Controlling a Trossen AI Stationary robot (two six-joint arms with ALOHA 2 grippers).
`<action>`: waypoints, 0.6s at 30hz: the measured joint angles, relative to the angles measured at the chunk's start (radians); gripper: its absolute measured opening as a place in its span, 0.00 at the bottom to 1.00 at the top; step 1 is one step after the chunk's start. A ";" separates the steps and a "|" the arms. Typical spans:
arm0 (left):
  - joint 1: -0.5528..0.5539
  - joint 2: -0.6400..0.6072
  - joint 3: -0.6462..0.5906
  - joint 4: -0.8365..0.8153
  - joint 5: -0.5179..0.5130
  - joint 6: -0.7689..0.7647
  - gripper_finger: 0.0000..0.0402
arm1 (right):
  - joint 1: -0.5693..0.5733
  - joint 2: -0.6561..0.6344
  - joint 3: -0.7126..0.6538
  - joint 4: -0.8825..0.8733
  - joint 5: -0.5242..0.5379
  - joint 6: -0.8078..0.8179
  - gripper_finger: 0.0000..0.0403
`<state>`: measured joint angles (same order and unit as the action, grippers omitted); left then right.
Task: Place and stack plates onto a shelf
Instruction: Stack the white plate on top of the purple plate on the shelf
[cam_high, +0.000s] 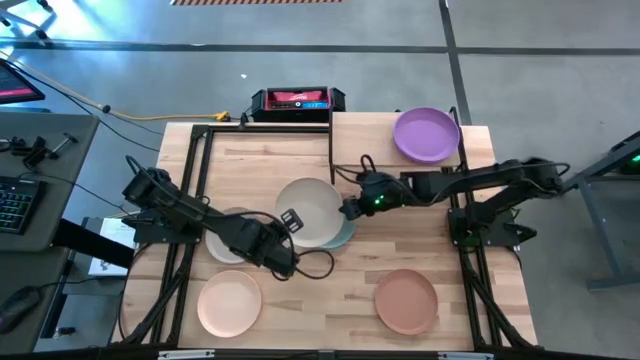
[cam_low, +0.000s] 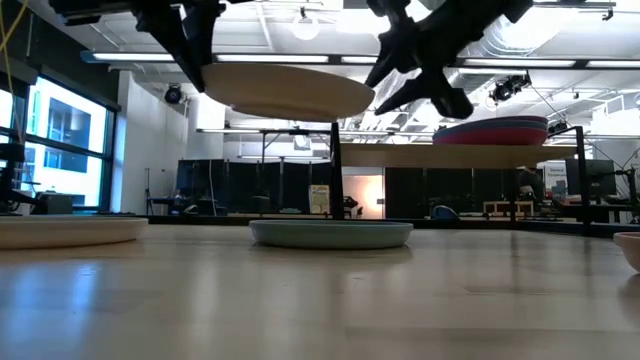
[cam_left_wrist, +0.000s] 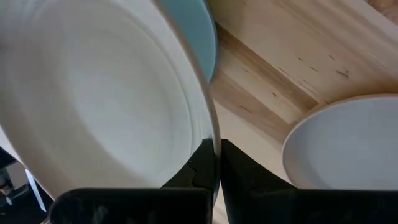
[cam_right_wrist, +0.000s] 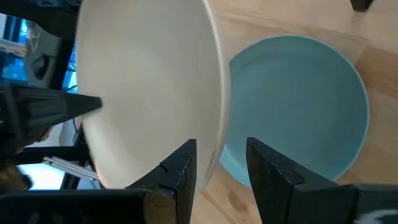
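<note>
My left gripper (cam_high: 287, 222) is shut on a cream plate (cam_high: 310, 208), held in the air over the table's middle (cam_low: 290, 92). My right gripper (cam_high: 347, 208) is open at the plate's right rim; in the right wrist view its fingers (cam_right_wrist: 184, 167) stand on either side of that rim (cam_right_wrist: 217, 134), and I cannot tell whether they touch it. A teal plate (cam_high: 345, 238) lies flat on the table below (cam_low: 330, 233). A purple plate (cam_high: 427, 133) tops a stack on the shelf (cam_high: 360, 135). My left gripper pinches the cream plate's rim (cam_left_wrist: 210, 134) between its two fingers, at the plate's near-left side. The fingers come from the table's left, slanting down. The plate is lifted clear of the table, nearly level, above the teal plate.
A grey-beige plate (cam_high: 226, 243) lies under my left arm, a peach-pink plate (cam_high: 229, 303) at the near left and a terracotta plate (cam_high: 406, 300) at the near right. A black and red box (cam_high: 297, 101) stands beyond the far edge. The shelf's black post (cam_low: 336, 175) stands behind the teal plate.
</note>
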<state>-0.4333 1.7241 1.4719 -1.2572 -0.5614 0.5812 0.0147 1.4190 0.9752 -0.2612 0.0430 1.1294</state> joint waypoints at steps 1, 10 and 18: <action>0.000 0.000 0.000 0.000 0.000 0.000 0.00 | 0.003 0.007 0.000 -0.004 0.006 0.007 0.30; 0.000 0.000 0.000 0.017 -0.003 0.000 0.00 | 0.015 0.030 0.000 0.036 0.014 0.024 0.27; 0.001 0.001 0.000 0.058 -0.015 -0.028 0.00 | 0.014 0.030 0.000 0.041 0.034 0.024 0.16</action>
<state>-0.4324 1.7252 1.4719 -1.1988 -0.5768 0.5537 0.0292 1.4494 0.9752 -0.2199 0.0772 1.1530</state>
